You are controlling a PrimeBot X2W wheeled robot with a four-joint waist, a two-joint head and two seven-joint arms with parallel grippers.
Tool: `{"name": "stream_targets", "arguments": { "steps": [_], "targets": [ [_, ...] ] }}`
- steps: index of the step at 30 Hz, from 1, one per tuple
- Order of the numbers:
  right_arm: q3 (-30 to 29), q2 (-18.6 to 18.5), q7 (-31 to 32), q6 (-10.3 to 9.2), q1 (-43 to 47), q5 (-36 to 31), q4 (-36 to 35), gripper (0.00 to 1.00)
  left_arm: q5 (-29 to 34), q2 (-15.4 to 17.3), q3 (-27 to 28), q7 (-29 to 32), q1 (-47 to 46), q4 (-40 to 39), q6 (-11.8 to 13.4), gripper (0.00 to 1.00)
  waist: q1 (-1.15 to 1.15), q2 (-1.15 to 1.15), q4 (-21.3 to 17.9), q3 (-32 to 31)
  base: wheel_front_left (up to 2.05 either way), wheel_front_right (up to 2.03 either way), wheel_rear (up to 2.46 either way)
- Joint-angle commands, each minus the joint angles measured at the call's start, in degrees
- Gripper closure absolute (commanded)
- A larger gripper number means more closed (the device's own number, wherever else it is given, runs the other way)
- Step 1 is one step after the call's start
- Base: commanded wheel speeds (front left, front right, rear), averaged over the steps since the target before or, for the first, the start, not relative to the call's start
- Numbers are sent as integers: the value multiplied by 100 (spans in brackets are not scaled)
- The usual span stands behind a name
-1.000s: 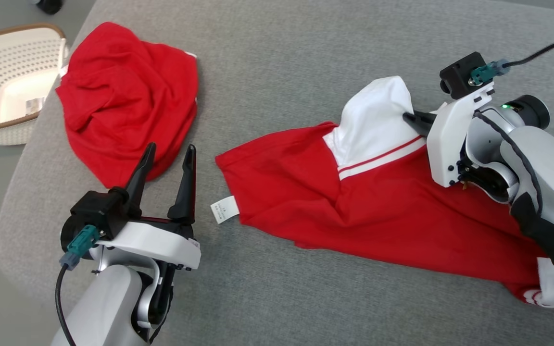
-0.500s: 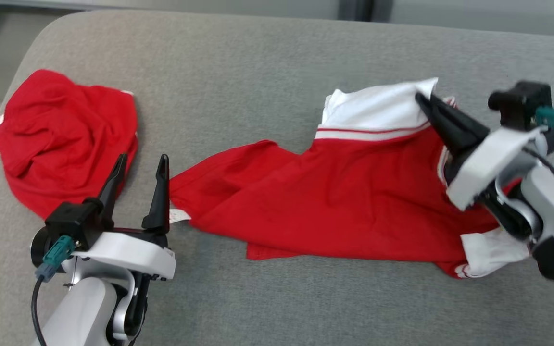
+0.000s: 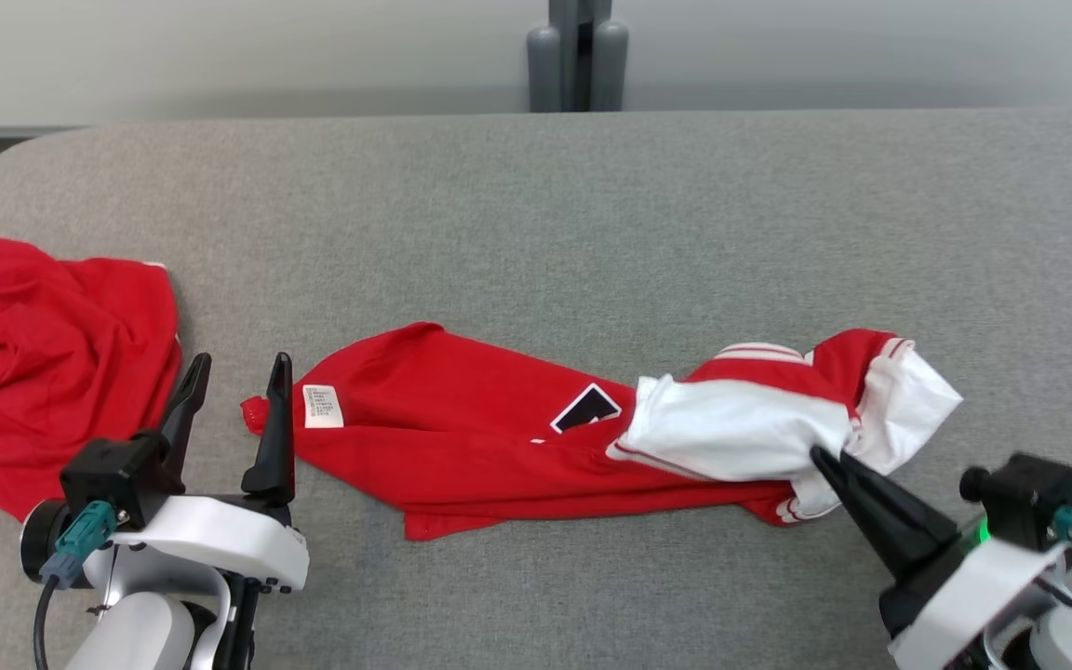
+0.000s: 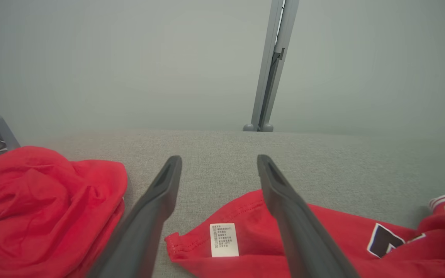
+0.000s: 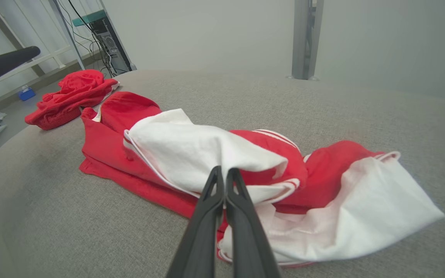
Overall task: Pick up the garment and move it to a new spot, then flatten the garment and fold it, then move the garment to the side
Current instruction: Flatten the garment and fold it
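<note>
Beyond my left fingers (image 4: 157, 208) I see the grey padded table (image 4: 214, 150), then a grey post (image 4: 270, 65) against a pale wall (image 4: 110, 58).

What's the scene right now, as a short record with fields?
surface: grey table
shirt: red and white, bunched lengthwise at centre, not flat
left gripper: open, empty, near the label
right gripper: shut, tips at the white sleeve; hold unclear
other: red heap at far left
</note>
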Motion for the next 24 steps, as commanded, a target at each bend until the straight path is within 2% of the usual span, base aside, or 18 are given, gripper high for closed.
{"name": "stream_targets", "arguments": {
  "steps": [1,6,8,13,14,15,16,17,24],
  "targets": [
    [-115,5,39,1,249,-116,-96,100,-16,52,27,27,82,-61,60,0,0,0,-131,-163,0,0,0],
    [-400,58,21,1,879,-149,-210,100,-29,158,59,148,228,-228,184,0,0,0,-282,-289,0,0,0],
    [-457,-26,4,0,1059,-225,-85,100,-32,190,60,189,279,-290,221,0,0,0,-322,-331,0,0,0],
    [-384,115,-149,0,1252,-162,219,100,-52,233,98,257,416,-426,318,0,0,0,-435,-389,0,0,0],
    [-350,94,-145,0,1273,-181,322,96,-56,241,97,279,443,-443,334,0,0,0,-450,-402,0,0,0],
    [-349,146,-167,0,1290,-109,402,71,-58,242,94,297,456,-459,354,0,0,0,-461,-417,0,0,0],
    [-336,223,-168,0,1333,-15,488,15,-65,247,94,302,466,-480,367,0,0,0,-474,-437,0,0,0],
    [-300,239,-176,1,1347,-41,567,0,-68,254,98,316,489,-503,391,0,0,0,-484,-451,0,0,0],
    [-667,405,-395,1,1618,47,642,0,-95,300,122,369,657,-662,496,0,0,0,-571,-539,0,0,0]
  ]
}}
